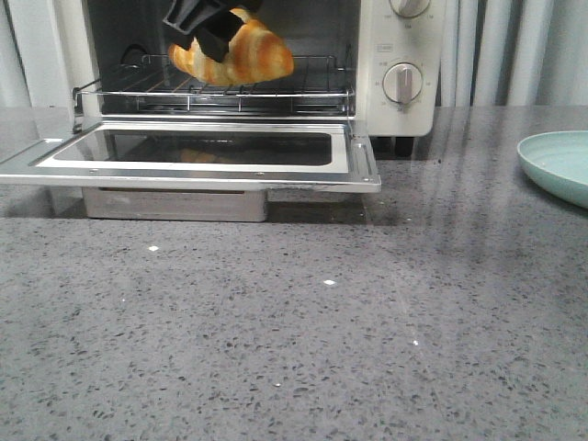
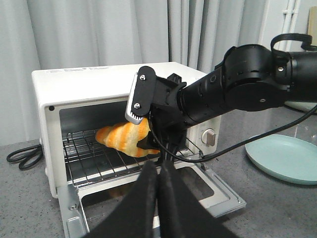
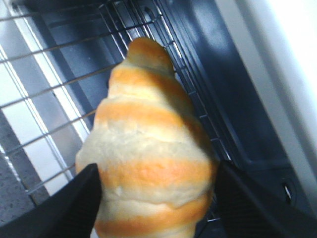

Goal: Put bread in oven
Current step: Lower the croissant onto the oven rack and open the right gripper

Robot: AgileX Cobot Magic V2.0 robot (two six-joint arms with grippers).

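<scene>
Oven (image 1: 404, 55) mouth open; door (image 1: 193, 158) juts forward.

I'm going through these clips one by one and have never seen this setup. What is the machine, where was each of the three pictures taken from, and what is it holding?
It is a robot with two arms, each ending in a two-fingered gripper. One picture looks forward over the grey table; the other two come from cameras on the wrists.

In the front view, a cream-white toaster oven stands with its door folded down and a wire rack inside. The right gripper holds a striped golden croissant just above the rack. The right wrist view shows that croissant close up between the black fingers.

The left wrist view shows the scene from the side: the left gripper is shut and empty, away from the oven. A pale green plate sits to the right.
</scene>
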